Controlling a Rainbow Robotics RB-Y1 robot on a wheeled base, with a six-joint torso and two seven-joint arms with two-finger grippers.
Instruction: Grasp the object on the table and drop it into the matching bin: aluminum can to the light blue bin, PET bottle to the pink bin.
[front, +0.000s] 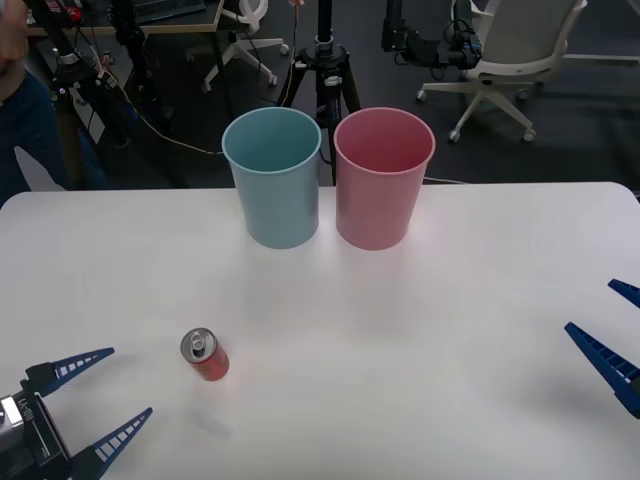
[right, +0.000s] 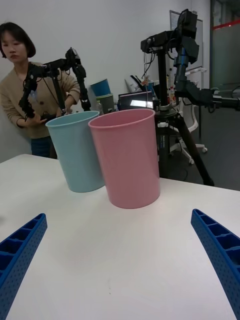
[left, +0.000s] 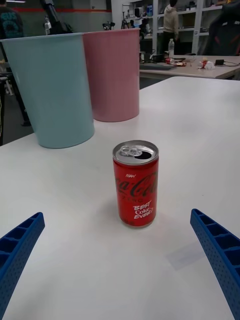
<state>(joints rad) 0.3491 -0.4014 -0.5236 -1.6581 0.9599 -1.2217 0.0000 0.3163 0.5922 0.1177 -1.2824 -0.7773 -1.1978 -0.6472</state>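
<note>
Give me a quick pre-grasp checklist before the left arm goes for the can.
1. Aluminum can upright on the table: ok.
2. Left gripper open, can ahead of it, not touching: ok.
3. Space around the can free of other things: ok.
4. Light blue bin upright, mouth open: ok.
5. Pink bin beside it, apart or touching: apart.
6. Right gripper open, at the table's right edge: ok.

A small red aluminum can stands upright on the large white table, front left; behind, the tall pale blue plastic bin stands left of the tall pink plastic bin.
</note>
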